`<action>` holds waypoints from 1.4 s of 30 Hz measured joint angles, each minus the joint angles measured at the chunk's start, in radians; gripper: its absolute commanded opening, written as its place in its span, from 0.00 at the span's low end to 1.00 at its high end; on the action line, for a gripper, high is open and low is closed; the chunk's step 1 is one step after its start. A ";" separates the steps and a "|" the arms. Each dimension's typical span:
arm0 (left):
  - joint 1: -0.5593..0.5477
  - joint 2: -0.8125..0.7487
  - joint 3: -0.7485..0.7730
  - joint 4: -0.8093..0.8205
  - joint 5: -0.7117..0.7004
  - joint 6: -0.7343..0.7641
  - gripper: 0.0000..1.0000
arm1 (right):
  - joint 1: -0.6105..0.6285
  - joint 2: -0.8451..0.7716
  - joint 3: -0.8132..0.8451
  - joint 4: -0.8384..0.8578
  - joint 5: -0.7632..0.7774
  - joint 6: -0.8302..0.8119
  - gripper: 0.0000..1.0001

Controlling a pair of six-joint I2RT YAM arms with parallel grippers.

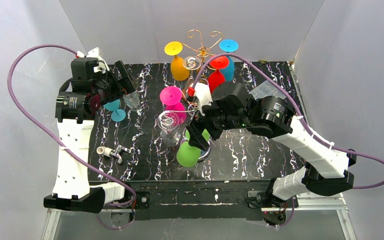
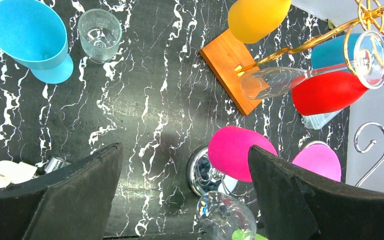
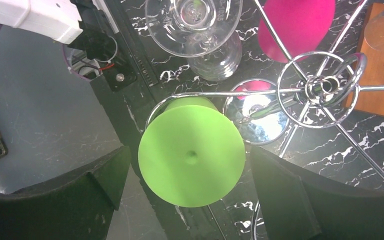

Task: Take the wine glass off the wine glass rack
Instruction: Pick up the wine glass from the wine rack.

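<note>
Top external: coloured glasses (image 1: 179,67) around rack (image 1: 203,49)

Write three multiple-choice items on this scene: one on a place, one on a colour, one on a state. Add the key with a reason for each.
1. Where does the blue wine glass near the left arm stand?
A) on the table, beside a small clear tumbler
B) alone at the table's near edge
C) in the table's far right corner

2. In the right wrist view, what colour is the glass foot seen between the fingers of the right end effector?
A) red
B) green
C) yellow

3. How do the jaws of the left end effector stand?
A) shut on the tumbler
B) shut on nothing
C) open, gripping nothing

Key:
1 A, since the left wrist view shows it next to the tumbler.
2 B, since the round foot there is bright green.
3 C, since its fingers stand wide apart and touch no glass.
</note>
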 measured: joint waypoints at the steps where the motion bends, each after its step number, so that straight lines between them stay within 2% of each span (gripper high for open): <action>1: 0.000 0.000 -0.002 0.000 0.001 0.000 0.94 | 0.001 0.000 0.000 -0.002 0.008 0.000 0.98; 33: 0.000 0.000 -0.022 0.004 0.013 0.003 0.94 | 0.019 0.011 -0.006 -0.014 0.079 0.000 0.98; 37: 0.000 0.000 -0.022 0.004 0.014 0.003 0.94 | 0.019 0.013 -0.006 -0.014 0.079 0.000 0.93; 42: 0.000 0.000 -0.022 0.004 0.014 0.003 0.94 | 0.023 0.018 -0.006 -0.013 0.074 -0.001 0.78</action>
